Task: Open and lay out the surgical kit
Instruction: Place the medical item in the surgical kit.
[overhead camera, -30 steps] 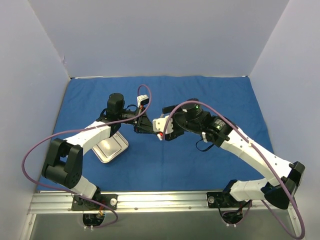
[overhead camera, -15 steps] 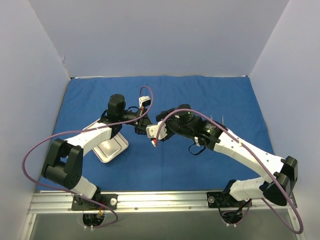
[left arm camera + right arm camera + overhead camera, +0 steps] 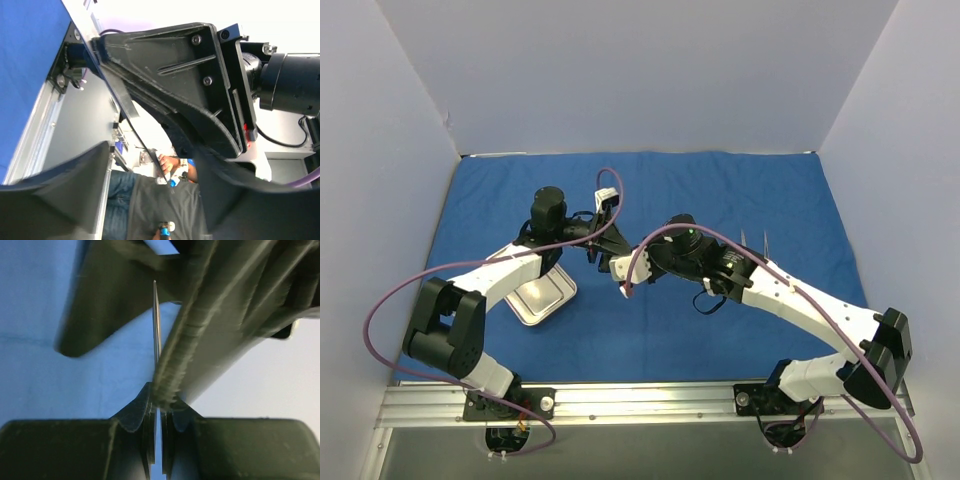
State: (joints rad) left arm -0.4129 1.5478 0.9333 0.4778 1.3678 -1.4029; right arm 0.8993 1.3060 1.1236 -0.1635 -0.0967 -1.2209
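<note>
Two end effectors meet above the blue cloth wrap, which lies spread flat over the tabletop, just to the right of the steel tray. The tray rests on the cloth, partly under the left forearm. The right end effector is pinched tight on a thin silvery instrument, whose blade runs straight out from its fingertips, edge-on to the right wrist camera. The left end effector faces it from the tray's side with its fingers spread fairly wide. The blade passes between them, close against the ribbed face of one finger, though I cannot tell whether it touches. Farther right of the tray, just past the right forearm, two thin silvery points show against the cloth.
</note>
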